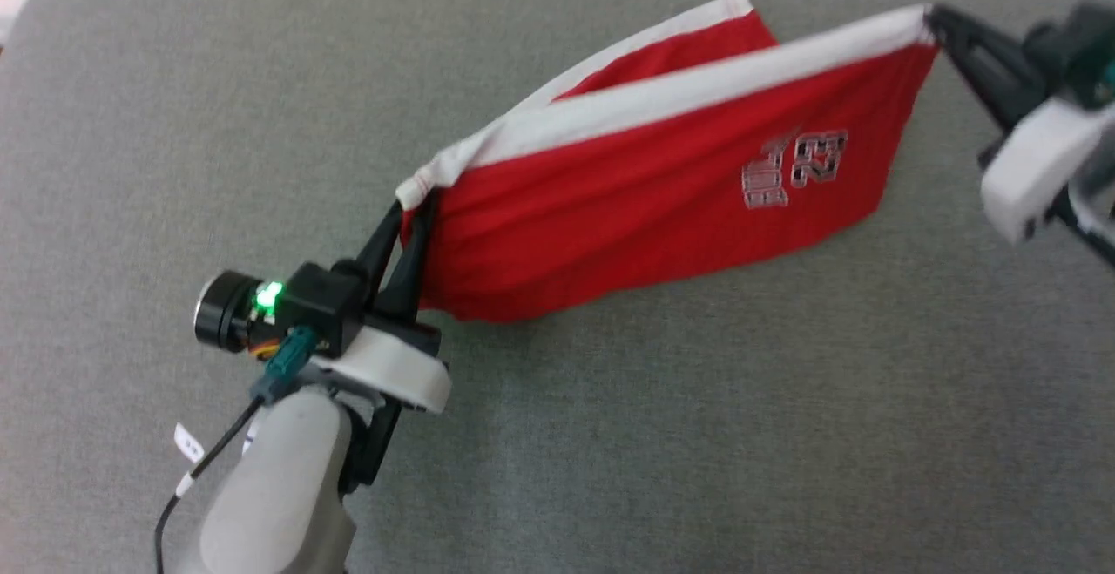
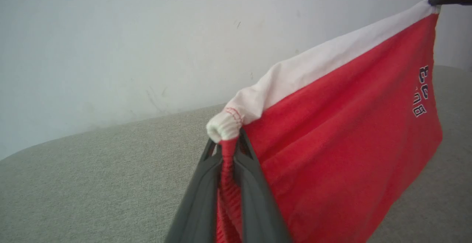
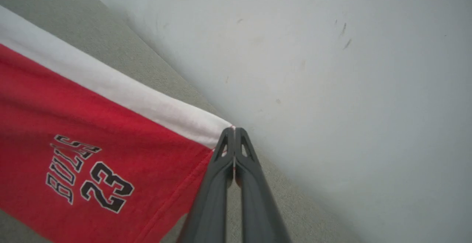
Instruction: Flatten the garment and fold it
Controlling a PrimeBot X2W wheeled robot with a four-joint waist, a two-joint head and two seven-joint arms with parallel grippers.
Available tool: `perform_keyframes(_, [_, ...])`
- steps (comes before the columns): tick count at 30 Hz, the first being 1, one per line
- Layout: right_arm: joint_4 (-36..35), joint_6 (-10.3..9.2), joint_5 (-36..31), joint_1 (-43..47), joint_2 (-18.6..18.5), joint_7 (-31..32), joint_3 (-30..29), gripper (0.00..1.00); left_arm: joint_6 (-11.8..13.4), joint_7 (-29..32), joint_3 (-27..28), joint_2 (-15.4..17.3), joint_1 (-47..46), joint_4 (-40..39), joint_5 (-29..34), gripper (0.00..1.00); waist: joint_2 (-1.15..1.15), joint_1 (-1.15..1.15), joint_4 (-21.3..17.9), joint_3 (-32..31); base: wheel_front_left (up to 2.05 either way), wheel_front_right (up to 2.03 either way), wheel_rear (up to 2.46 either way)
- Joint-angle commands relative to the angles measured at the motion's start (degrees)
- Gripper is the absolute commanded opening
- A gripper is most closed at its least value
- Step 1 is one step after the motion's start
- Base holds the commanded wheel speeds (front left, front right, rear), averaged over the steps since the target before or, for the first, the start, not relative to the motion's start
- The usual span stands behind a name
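Red shorts [image 1: 627, 208] with a white band hang stretched over the grey bench [image 1: 174, 121]. The left claw [image 1: 416, 208], at eight o'clock, is clamped on one band corner; the right claw [image 1: 934, 23], at two o'clock, clamps the other.

Your left gripper [image 1: 416, 204] low left, angled up, clamped on garment [image 1: 627, 208] corner; your right gripper [image 1: 934, 21] far right, clamped on opposite corner.
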Motion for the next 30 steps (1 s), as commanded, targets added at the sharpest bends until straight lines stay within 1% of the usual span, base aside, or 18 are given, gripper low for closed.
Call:
perform_keyframes(1, [2.63, -0.13, 0.9, -4.36, 0.6, 0.99, 2.48, 0.0, 0.3, -0.26, 1.06, -1.1, -1.82, 0.49, 0.85, 0.0, 0.0, -0.02, 3.5, 5.81, 0.0, 0.0, 0.0])
perform_keyframes(6, [10.86, -0.13, 2.56, -16.04, 2.79, 2.59, 10.63, 0.0, 0.63, -0.26, 3.26, -3.87, -4.58, 2.07, 2.2, 0.0, 0.0, -0.02, 5.17, 10.3, 0.0, 0.0, 0.0])
perform_keyframes(7, [10.86, -0.13, 2.56, -16.04, 2.79, 2.59, 10.63, 0.0, 0.63, -0.26, 3.26, -3.87, -4.58, 2.07, 2.2, 0.0, 0.0, -0.02, 5.17, 10.3, 0.0, 0.0, 0.0])
perform_keyframes(13, [20.08, -0.13, 4.5, -25.76, 4.9, 2.61, 18.04, 0.0, 0.85, -0.26, 4.99, -6.54, -6.29, 2.93, 3.5, 0.0, 0.0, -0.02, 7.39, 14.52, 0.0, 0.0, 0.0])
perform_keyframes(19, [26.79, -0.13, 7.42, -31.0, 6.79, 3.48, 25.33, 0.0, 0.28, -0.26, 5.52, -8.02, -7.24, 3.55, 4.77, 0.0, 0.0, -0.02, 8.7, 16.7, 0.0, 0.0, 0.0])
perform_keyframes(23, [29.78, -0.13, 10.42, -32.34, 7.5, 6.56, 30.98, 0.0, -0.4, -0.26, 5.13, -8.54, -7.35, 4.64, 5.63, 0.0, 0.0, -0.02, 9.12, 16.99, 0.0, 0.0, 0.0])
perform_keyframes(26, [31.1, -0.13, 13.35, -33.13, 7.57, 6.32, 32.86, 0.0, -0.78, -0.26, 4.78, -8.91, -7.47, 5.55, 6.04, 0.0, 0.0, -0.02, 9.3, 16.43, 0.0, 0.0, 0.0])
perform_keyframes(27, [31.43, -0.13, 13.92, -33.33, 7.56, 5.44, 33.26, 0.0, -0.91, -0.26, 4.67, -9.03, -7.44, 5.82, 6.11, 0.15, 0.0, -0.02, 9.28, 16.0, 0.0, 0.0, 0.0])
perform_keyframes(28, [31.91, -0.13, 14.6, -33.39, 7.59, 4.47, 33.44, 0.16, -0.91, -0.26, 4.62, -9.11, -7.38, 5.99, 6.27, 0.73, 0.0, -0.02, 9.24, 15.38, 0.0, 0.0, 0.0])
perform_keyframes(29, [32.37, -0.13, 15.45, -33.28, 7.65, 3.73, 33.6, 0.49, -0.68, -0.26, 4.66, -9.11, -7.37, 5.75, 6.7, 1.0, 0.0, -0.02, 9.17, 14.7, 0.0, 0.0, 0.0])
perform_keyframes(30, [32.62, -0.13, 16.23, -33.17, 7.68, 2.92, 33.79, 1.0, -0.61, -0.26, 4.76, -9.13, -7.17, 5.59, 6.85, 1.0, 0.0, -0.02, 9.06, 13.87, 0.0, 0.0, 0.0])
